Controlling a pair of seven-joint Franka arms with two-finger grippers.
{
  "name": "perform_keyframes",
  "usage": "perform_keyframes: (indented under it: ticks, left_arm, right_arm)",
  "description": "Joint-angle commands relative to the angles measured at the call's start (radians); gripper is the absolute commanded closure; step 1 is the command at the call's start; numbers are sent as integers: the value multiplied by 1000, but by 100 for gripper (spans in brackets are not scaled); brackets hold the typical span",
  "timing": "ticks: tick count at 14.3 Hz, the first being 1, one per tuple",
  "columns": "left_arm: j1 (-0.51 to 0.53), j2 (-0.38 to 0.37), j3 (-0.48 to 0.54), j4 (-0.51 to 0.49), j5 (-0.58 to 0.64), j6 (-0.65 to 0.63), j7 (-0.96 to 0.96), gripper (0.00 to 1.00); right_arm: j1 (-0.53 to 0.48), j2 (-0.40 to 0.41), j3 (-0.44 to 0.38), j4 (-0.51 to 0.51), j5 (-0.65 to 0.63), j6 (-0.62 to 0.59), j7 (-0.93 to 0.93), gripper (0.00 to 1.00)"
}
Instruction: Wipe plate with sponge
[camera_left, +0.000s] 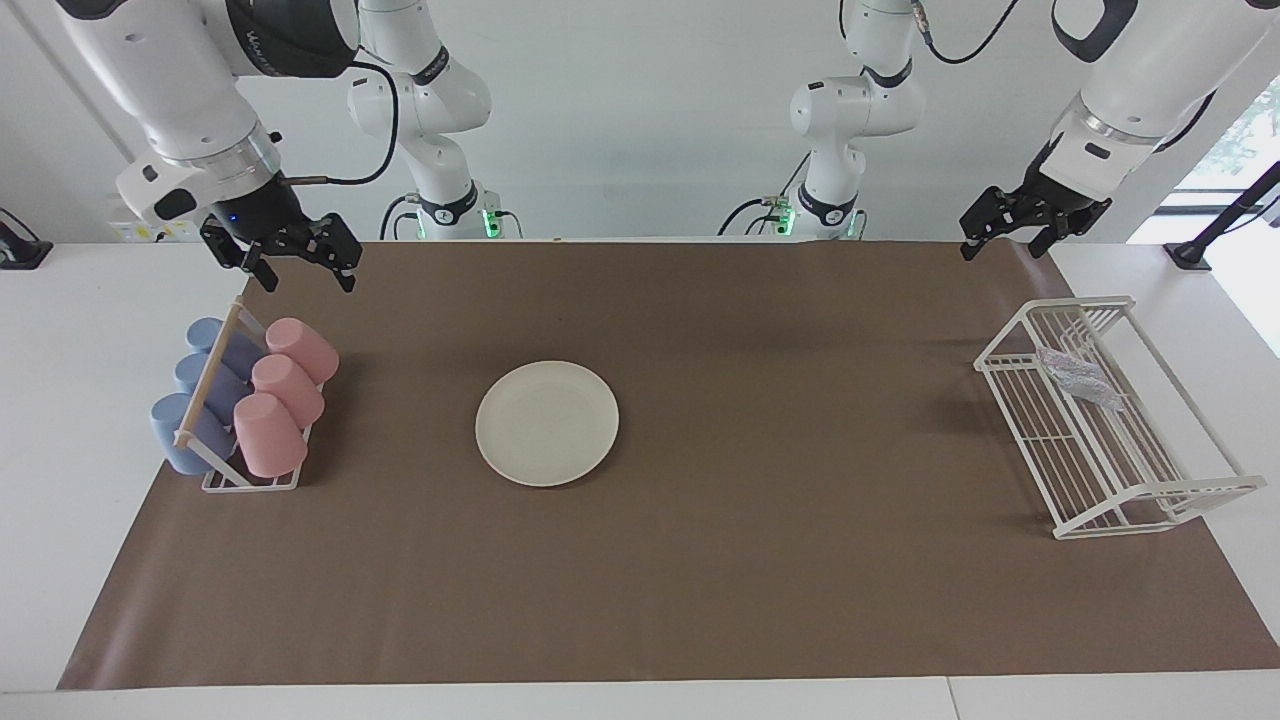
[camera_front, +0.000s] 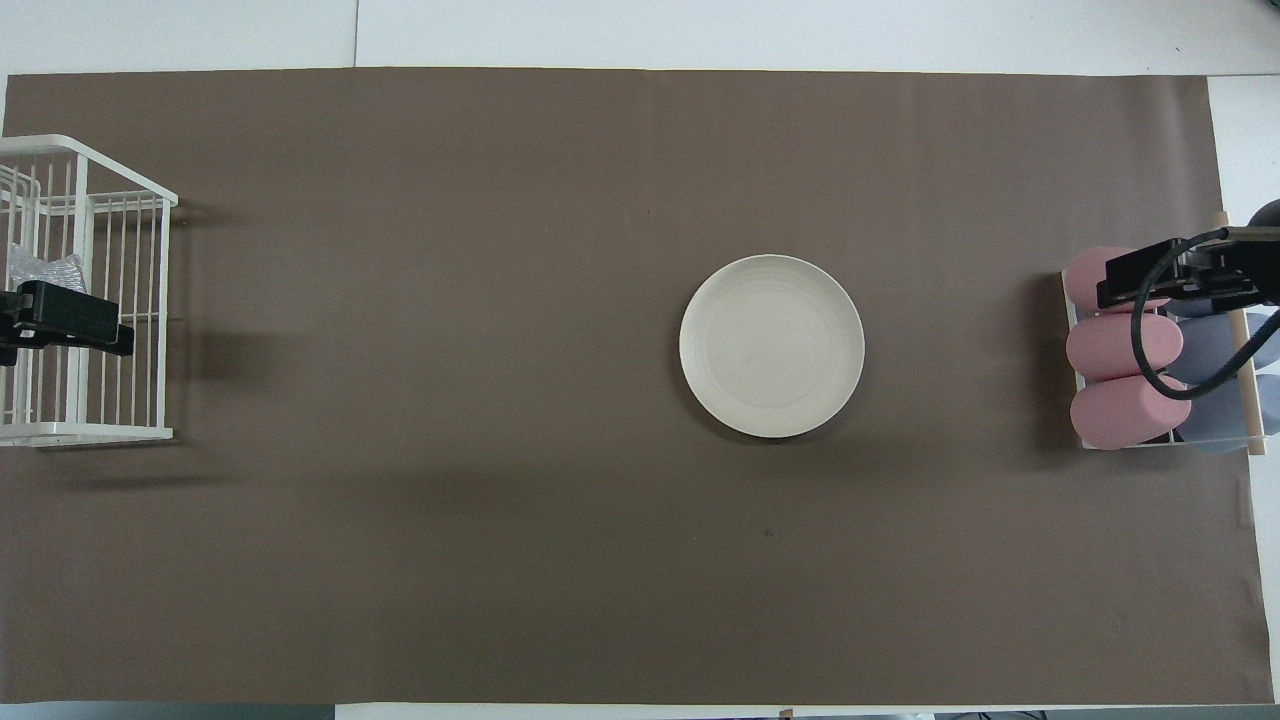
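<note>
I've got a white table with a brown mat (camera_left: 700, 560) spread across it. The plate (camera_left: 547, 423) lies flat mid-mat, a little toward the right arm's end. The sponge (camera_left: 1078, 378) sits inside the white wire rack (camera_left: 1160, 492) at the left arm's end, well apart from the plate. My left gripper (camera_left: 1012, 235) hangs above the rack's robot-side end, fingers apart, holding nothing. My right gripper (camera_left: 300, 262) waits over the cup rack (camera_left: 250, 480) with its pink and blue cups (camera_left: 290, 385), fingers spread too. My worry is the pick: the sponge is floppy and lies among thin wires, so a finger could catch on one and drag the light rack, or pinch only a corner and drop it on the way over
</note>
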Motion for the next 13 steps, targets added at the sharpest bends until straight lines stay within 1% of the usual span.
perform_keyframes:
  ticks: [1, 5, 7, 9, 10, 12, 13]
  left_arm:
    - [-11, -15, 7, -24, 4, 17, 12, 0]
    - [-9, -20, 5, -26, 1, 25, -19, 0]
    - [2, -20, 4, -28, -8, 34, -48, 0]
    - [-12, -20, 4, -31, 2, 45, -55, 0]
    - [-14, -21, -1, -41, 24, 65, -89, 0]
    - [-101, -17, -12, -54, 198, 97, -199, 0]
    - [-118, -13, -13, -70, 250, 112, -227, 0]
  right_arm:
    - [3, -15, 2, -10, -2, -2, 19, 0]
    - [5, -15, 2, -10, -2, -2, 21, 0]
    - [7, -15, 4, -10, 1, -2, 67, 0]
    - [28, -15, 6, -13, 3, -3, 133, 0]
    - [31, -16, 6, -13, 1, -6, 178, 0]
    - [42, -16, 6, -16, -2, -10, 263, 0]
    - [43, -16, 6, -16, -3, -7, 291, 0]
